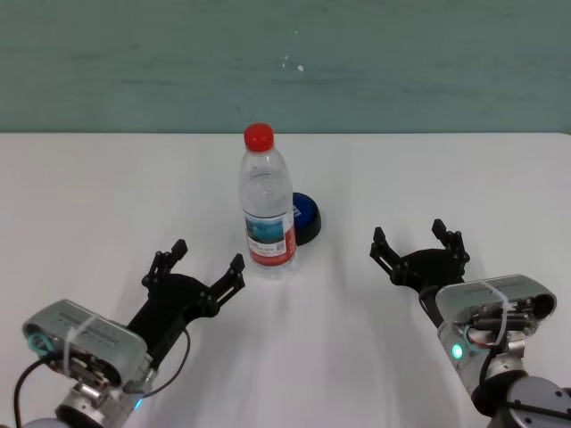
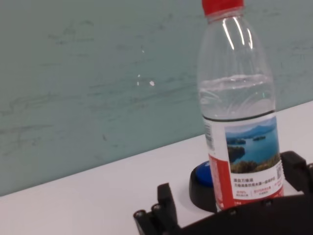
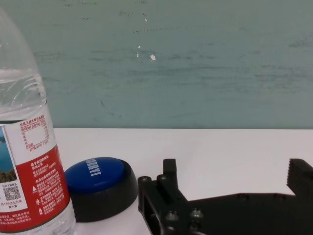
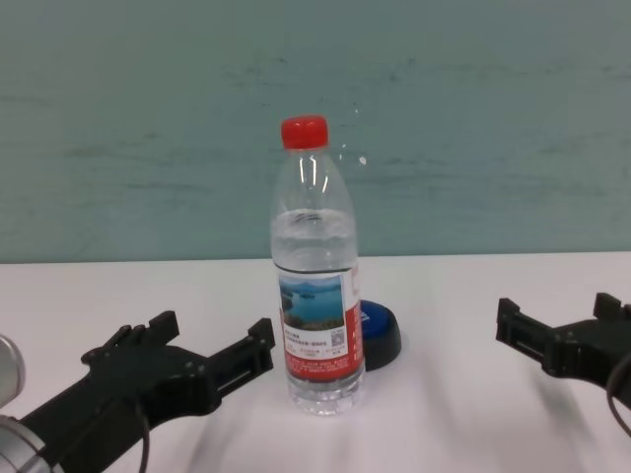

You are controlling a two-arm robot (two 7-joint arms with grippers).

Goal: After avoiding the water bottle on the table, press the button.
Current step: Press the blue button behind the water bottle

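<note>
Table (image 1: pixel 107 187) spreads white across the frame. Centre stands the water bottle (image 1: pixel 266 203) — tall, tippy, so steer round it; the button (image 1: pixel 305 217) hides just behind — press its stiff dome top. Left gripper (image 1: pixel 205 265) and right gripper (image 1: pixel 416 239) sit low, fingers apart.

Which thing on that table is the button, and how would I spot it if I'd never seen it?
Start at the white table and find the tall clear water bottle with the red cap standing near its middle. Just behind it, toward the robot's right, sits the button, partly hidden by the bottle. It is a low round dome, blue on top with a black base, far shorter than the bottle.
</note>
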